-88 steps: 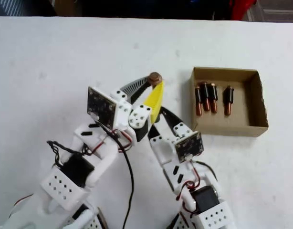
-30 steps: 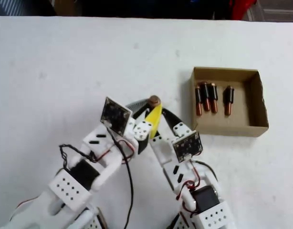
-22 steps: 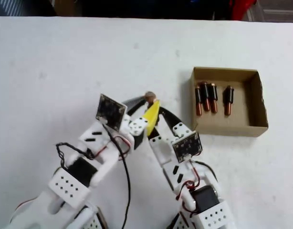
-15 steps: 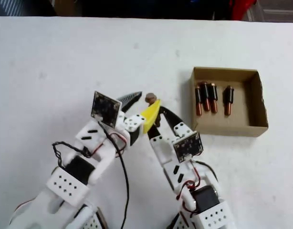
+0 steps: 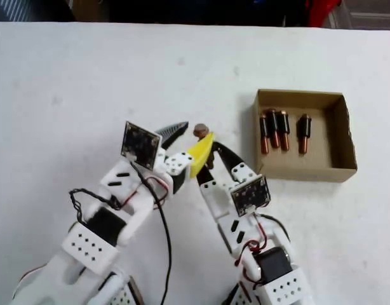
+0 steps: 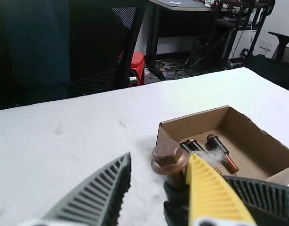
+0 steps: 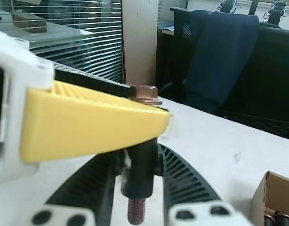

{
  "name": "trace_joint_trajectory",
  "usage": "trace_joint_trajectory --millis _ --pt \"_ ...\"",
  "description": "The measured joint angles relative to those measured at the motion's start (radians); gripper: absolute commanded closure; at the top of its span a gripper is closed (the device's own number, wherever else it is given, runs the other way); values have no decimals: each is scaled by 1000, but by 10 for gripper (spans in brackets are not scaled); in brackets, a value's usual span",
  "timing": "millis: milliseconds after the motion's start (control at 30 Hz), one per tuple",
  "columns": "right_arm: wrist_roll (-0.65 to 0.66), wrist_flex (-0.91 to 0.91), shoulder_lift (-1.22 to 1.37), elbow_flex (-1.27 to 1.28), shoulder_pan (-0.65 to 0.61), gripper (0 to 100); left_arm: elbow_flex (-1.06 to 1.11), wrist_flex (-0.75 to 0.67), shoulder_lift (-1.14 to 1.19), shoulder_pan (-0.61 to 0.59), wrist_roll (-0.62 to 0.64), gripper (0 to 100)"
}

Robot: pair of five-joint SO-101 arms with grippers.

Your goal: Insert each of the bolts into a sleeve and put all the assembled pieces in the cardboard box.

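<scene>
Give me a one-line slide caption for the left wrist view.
Left tool open beside the sleeved bolt gripped by the right tool; cardboard box behind.

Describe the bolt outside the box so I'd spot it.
Find the cardboard box on the white table. Beside it, the right end effector holds a sleeved copper bolt. It alone stands upright; the four boxed ones lie flat.

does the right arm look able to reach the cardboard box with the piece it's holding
Probably yes. The right gripper is shut on the sleeve with the bolt in it, and bare table lies between it and the cardboard box. The left gripper is open, on the side away from the box.
</scene>
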Motion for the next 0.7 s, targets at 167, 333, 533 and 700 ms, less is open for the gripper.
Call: trace_joint_trajectory --millis 167,333,533,700 --pt "0 0 0 0 0 981 -8 0 0 0 0 779" --pt "0 2 2 0 2 981 -25 0 0 -3 0 651" --pt "0 0 0 0 3 981 -31 0 0 15 0 697" --pt "0 0 0 0 3 981 -31 0 0 20 0 858"
